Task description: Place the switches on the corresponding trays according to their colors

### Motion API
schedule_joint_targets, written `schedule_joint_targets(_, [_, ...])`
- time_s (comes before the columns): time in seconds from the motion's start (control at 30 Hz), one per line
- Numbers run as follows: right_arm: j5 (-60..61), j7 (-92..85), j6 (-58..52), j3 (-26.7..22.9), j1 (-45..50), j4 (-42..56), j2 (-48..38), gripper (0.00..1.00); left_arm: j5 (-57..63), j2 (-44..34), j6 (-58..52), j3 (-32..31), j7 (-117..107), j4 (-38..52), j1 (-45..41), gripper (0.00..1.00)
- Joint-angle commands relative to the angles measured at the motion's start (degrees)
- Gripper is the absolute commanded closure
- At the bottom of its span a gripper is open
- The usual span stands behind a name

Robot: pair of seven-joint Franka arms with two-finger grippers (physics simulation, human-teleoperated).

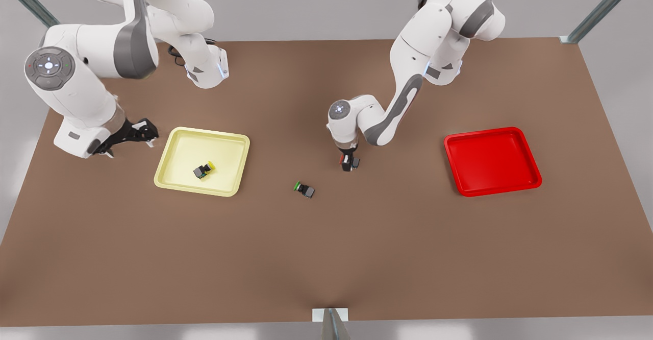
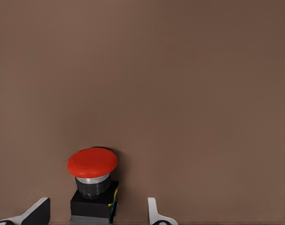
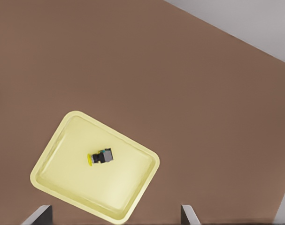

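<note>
The red switch (image 2: 92,164) lies on its side on the brown table between the fingers of my left gripper (image 2: 95,216), which is open, with a gap on each side of the switch body. In the front view this gripper (image 1: 350,163) is at the table's middle, around the red switch (image 1: 346,165). The yellow switch (image 1: 204,170) lies on its side in the pale yellow tray (image 1: 176,146). On the bare table between the trays the green switch (image 1: 304,189) lies tipped over. My right gripper (image 1: 139,133) waits open, just off the yellow tray's edge on the front view's left. The red tray (image 1: 490,161) holds nothing.
In the right wrist view the yellow tray (image 3: 62,150) holds the yellow switch (image 3: 100,157), and my right gripper (image 3: 114,220) hangs above the tray's edge. The brown table (image 1: 326,258) has wide bare room toward the front edge.
</note>
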Motion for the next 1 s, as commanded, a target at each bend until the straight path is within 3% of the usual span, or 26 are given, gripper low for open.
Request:
schedule_joint_targets(0.0, [0.0,0.0,0.0,0.0,0.8,0.0,0.2,0.00,-0.7,0.2,-0.4,0.0,0.0,0.5,-0.1,0.00])
schedule_joint_targets(0.97, [-0.5,-0.2,0.1,0.1,1.3,0.0,1.9,0.00,1.6,-1.2,6.5,0.5,3.1,-3.7,3.2,0.00])
